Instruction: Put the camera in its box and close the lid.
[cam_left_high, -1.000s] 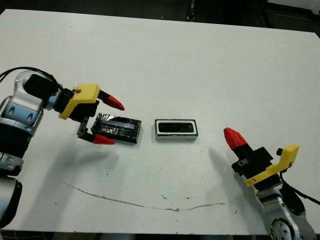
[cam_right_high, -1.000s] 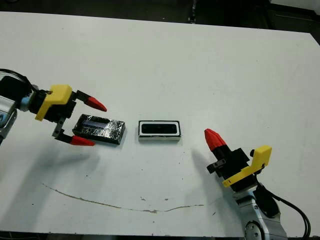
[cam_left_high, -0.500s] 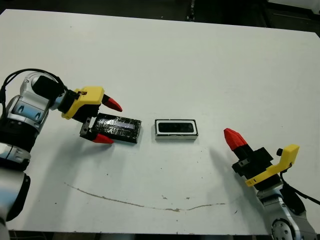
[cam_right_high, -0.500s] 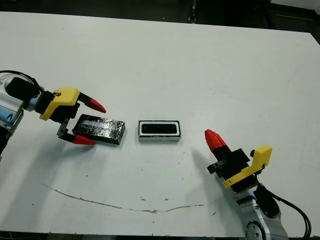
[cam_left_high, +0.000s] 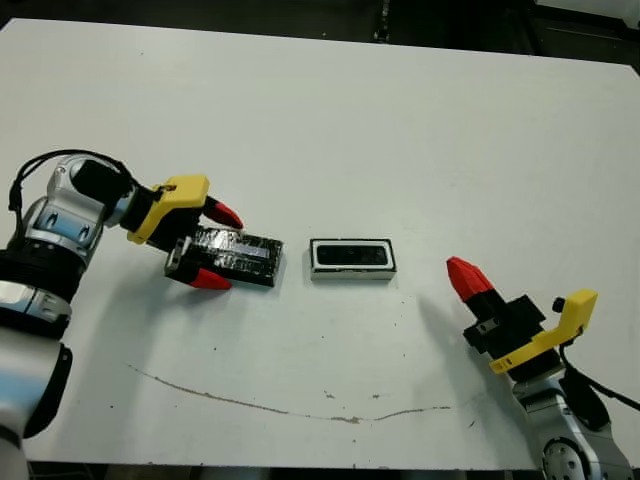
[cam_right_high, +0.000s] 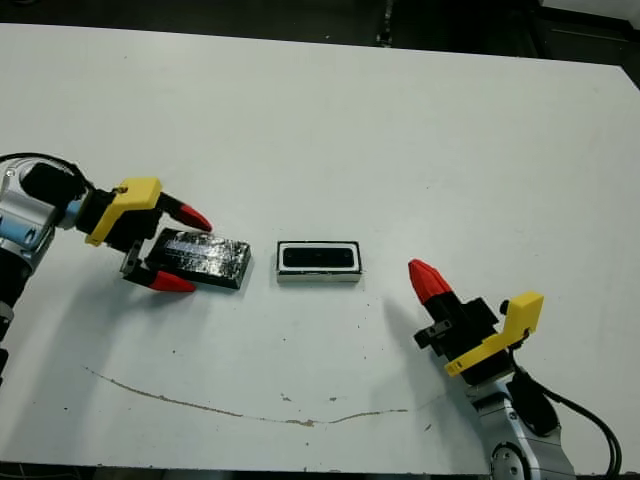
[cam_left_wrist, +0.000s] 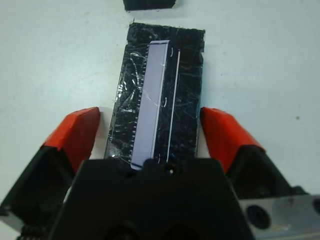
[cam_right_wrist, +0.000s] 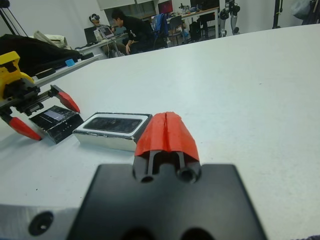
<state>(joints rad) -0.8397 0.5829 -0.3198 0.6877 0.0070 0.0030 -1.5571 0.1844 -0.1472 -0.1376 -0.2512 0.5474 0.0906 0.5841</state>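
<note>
Left eye view: a white table (cam_left_high: 330, 110) fills the scene, marked near its front edge by a thin, wavy dark line (cam_left_high: 290, 408). The left arm (cam_left_high: 60, 215) is reached in from the left side, and the left gripper (cam_left_high: 213, 247) is set over the left end of the lid (cam_left_high: 233, 256), a flat black cover with a shiny wrapped top and a pale strip. Its two red fingertips (cam_left_wrist: 75, 132) are spread, one on each long side of the lid; in the left wrist view narrow gaps are seen between the tips and the lid's edges, so nothing is pinched. The lid lies flat on the table. Just to the right of it, apart by a small gap, the box (cam_left_high: 352, 259) is seen lying flat, with the camera (cam_left_high: 353, 256) resting inside it as a dark bar within the pale lining. The right gripper (cam_left_high: 472, 280) is held well apart to the right of the box, near the front of the table, with its red fingers (cam_right_wrist: 166, 131) pressed together and nothing between them. People at desks (cam_right_wrist: 131, 29) are seen beyond the table in the right wrist view.
</note>
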